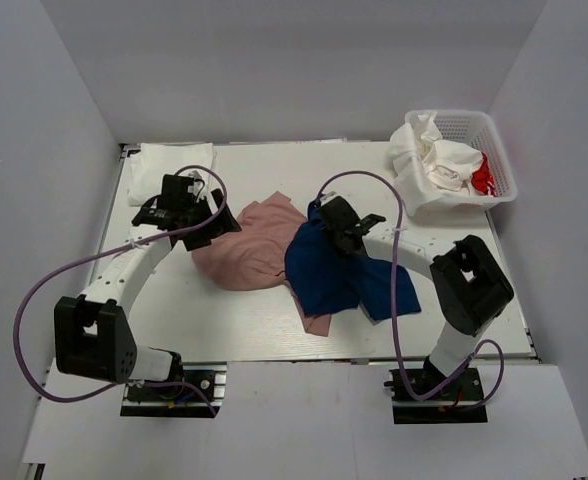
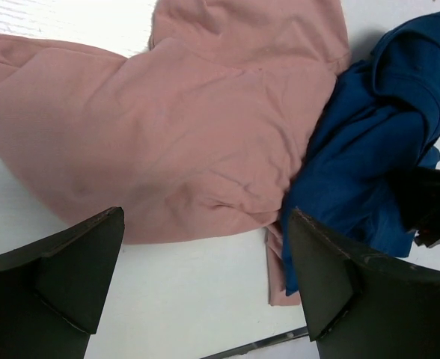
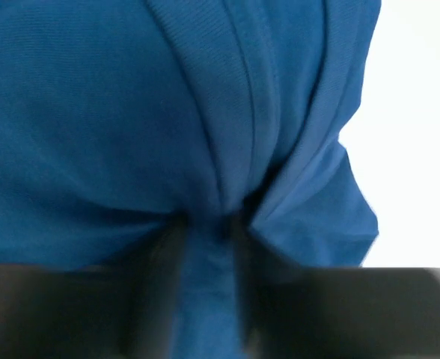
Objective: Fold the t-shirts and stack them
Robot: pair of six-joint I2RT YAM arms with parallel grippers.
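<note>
So the right gripper (image 1: 323, 214) is clamped on a bunched fold of the navy blue t-shirt (image 1: 326, 272) (the right wrist view shows cloth pinched between its two fingers (image 3: 160, 299)), and that tee is crumpled just right of centre on the table (image 1: 234, 335), lying over the right edge of the dusty pink t-shirt (image 1: 254, 250). The left gripper (image 1: 212, 222) has its jaws wide apart with nothing in them, hanging over the pink tee's left edge. A white cloth (image 1: 169, 160) lies at the upper left, and the white mesh basket (image 1: 502, 150) at the upper right holds a white t-shirt with red print (image 1: 444, 165).
</note>
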